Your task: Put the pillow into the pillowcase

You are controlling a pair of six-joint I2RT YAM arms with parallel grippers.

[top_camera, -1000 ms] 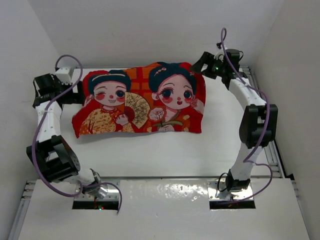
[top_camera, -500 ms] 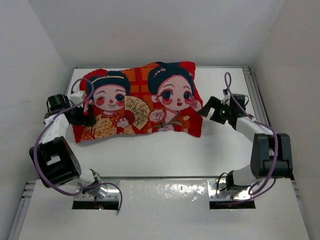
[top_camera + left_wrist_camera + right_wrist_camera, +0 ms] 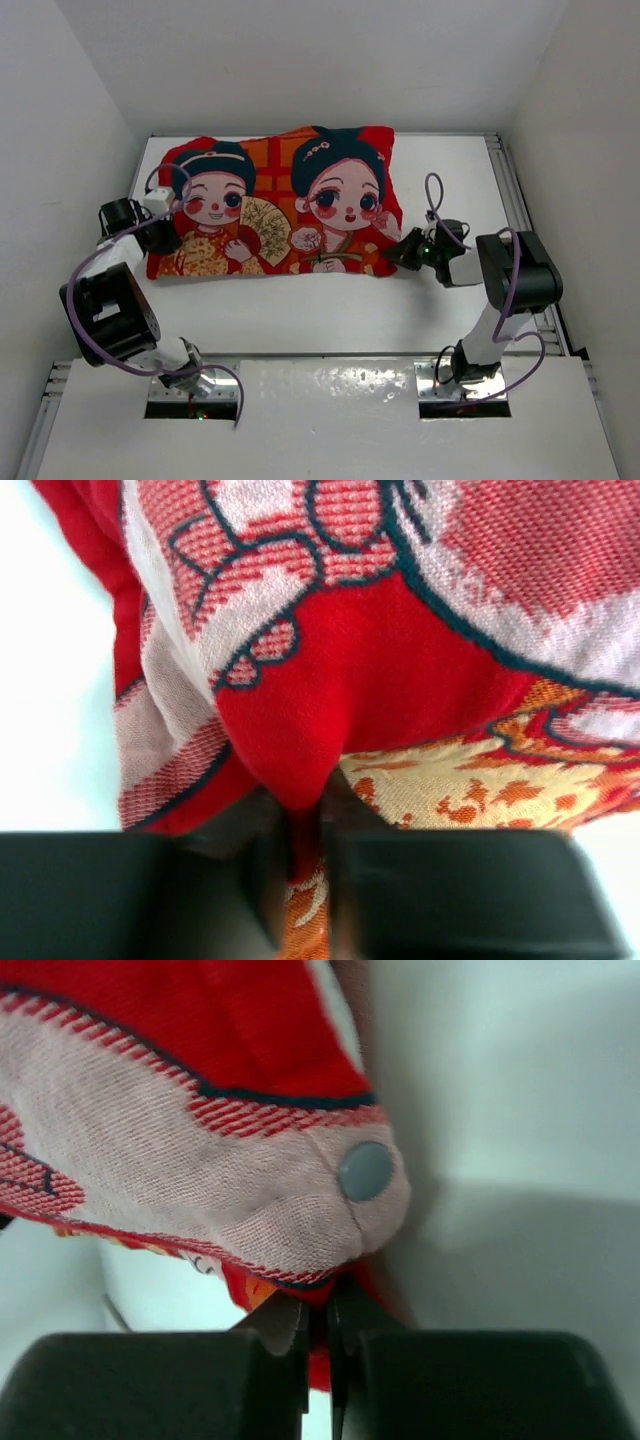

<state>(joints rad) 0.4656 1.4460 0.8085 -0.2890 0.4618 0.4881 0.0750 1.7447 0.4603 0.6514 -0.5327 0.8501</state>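
Now both of my pincers are closed on cloth. My left pincer (image 3: 168, 240) pinches a fold of the pillowcase (image 3: 280, 200) at its near left edge, and the left wrist view shows the red weave bunched in the bite. My right pincer (image 3: 398, 250) nips the near right corner, just below a small grey button (image 3: 365, 1170) on the fabric. The pillowcase lies face up across the far half of the desk (image 3: 300, 310), the two cartoon children and the fan showing, and it looks plump rather than flat. No white of the pillow shows in any view. I judge that it is inside the cover, though I cannot see the opening or tell how far in it sits.

The step in hand, as I read it, is settling the cover around its filling by the two near corners. To do that well I would move both arms together, at one height and one pace, so the cloth draws evenly and does not twist. Each grip holds only a thin pinch of fabric, so a sharp tug could slip it out; a slow, steady pull is safer. I would hold the right bite clear of the button and watch that the corners fill out.
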